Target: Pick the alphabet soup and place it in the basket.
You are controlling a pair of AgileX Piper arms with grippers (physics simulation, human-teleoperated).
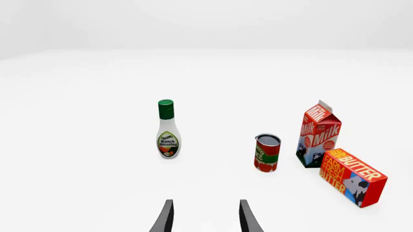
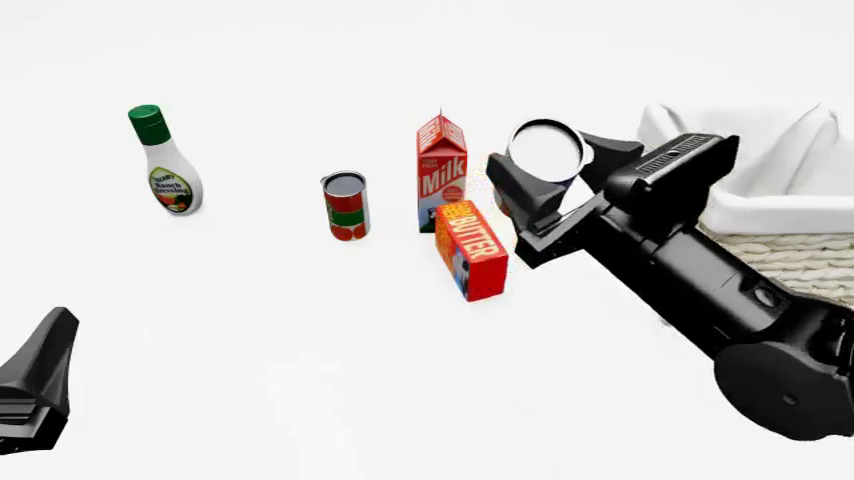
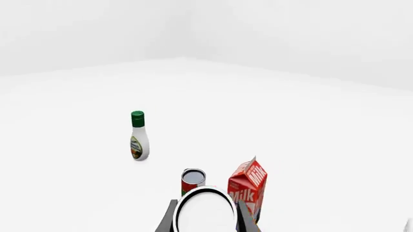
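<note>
Firstly, from the front the right gripper (image 2: pixel 554 175) is clamped on the alphabet soup (image 2: pixel 547 150), lifted above the table, between the milk carton (image 2: pixel 442 170) and the basket (image 2: pixel 781 215). From the right wrist its fingers (image 3: pixel 169 218) hug what is probably the can's white top. From the left wrist, the left gripper (image 1: pixel 205 216) has its fingers spread, holding nothing.

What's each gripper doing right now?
Left gripper: open, holding nothing.
Right gripper: shut on the soup can, lifted off the table, not yet over the basket.
</note>
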